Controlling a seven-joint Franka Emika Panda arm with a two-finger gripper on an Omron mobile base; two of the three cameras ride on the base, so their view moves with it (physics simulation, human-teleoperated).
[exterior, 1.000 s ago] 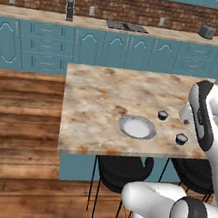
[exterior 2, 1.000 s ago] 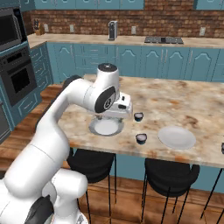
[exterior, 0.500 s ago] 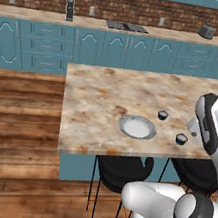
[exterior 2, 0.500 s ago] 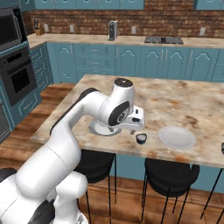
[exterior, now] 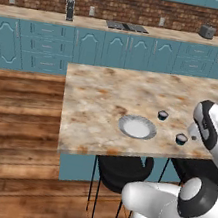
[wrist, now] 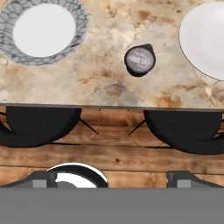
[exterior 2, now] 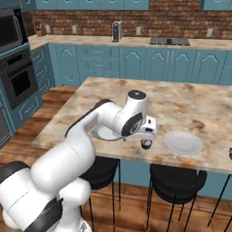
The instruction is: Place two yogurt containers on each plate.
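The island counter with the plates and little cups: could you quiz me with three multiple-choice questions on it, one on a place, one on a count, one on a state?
1. In the hand view, where does the yogurt cup sit?
A. on the patterned plate
B. on the bare counter between the two plates
C. on a stool

2. How many cups stand on the counter in the left base view?
A. two
B. five
C. none

3. What lies on the patterned plate?
A. two cups
B. a fork
C. nothing

Answers: 1 B, since marble surrounds the cup, with the plain plate to its other side. 2 A, since one cup and another show there. 3 C, since its white middle is bare.
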